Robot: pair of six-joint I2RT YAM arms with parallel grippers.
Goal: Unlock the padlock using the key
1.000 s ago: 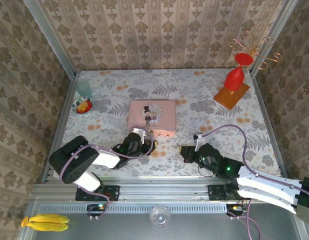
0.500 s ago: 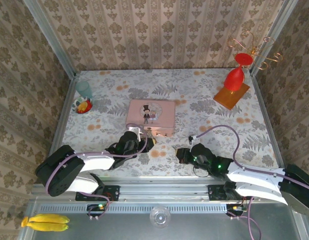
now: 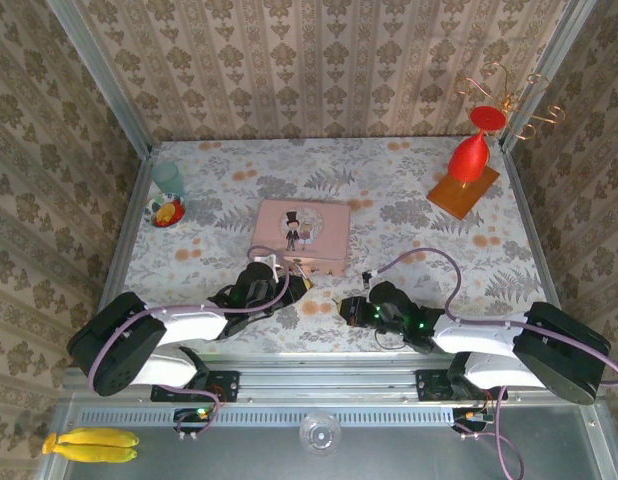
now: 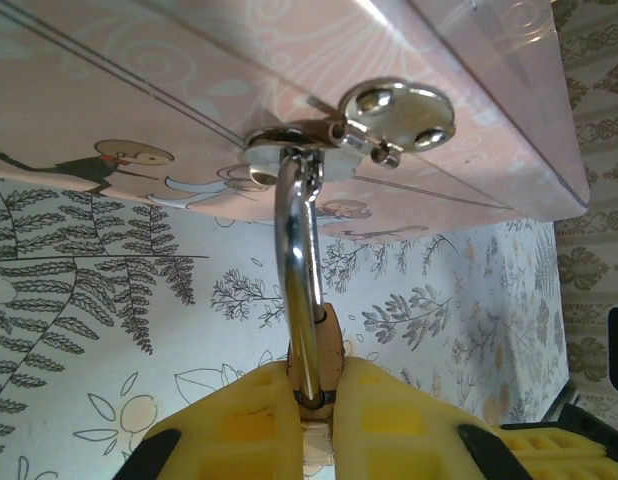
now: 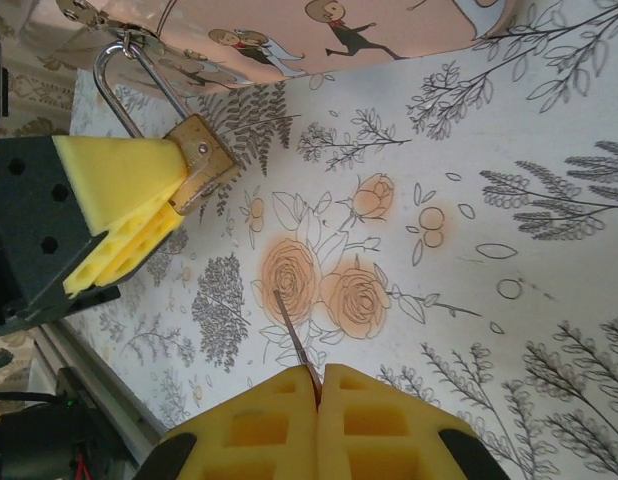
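The small brass padlock (image 4: 334, 350) hangs by its silvery shackle (image 4: 294, 250) from the hasp (image 4: 389, 110) on the pink box (image 3: 301, 232). My left gripper (image 4: 316, 405) is shut on the padlock's body, its yellow pads squeezing both sides. In the right wrist view the padlock (image 5: 202, 160) sits up left, held by the left gripper's pads (image 5: 109, 195). My right gripper (image 5: 317, 385) is shut on the thin key (image 5: 292, 330), whose blade sticks out toward the padlock, still well apart from it. From above, the left gripper (image 3: 289, 285) and right gripper (image 3: 347, 305) face each other.
A red goblet (image 3: 469, 155) on an orange block (image 3: 462, 192) stands at the back right. A glass cup (image 3: 169, 178) and a small fruit dish (image 3: 167, 212) sit at the left edge. Patterned walls enclose the table on three sides.
My right gripper has slid left with the key, closing in on the padlock. The left arm has risen a little, still holding the padlock at the box's front.
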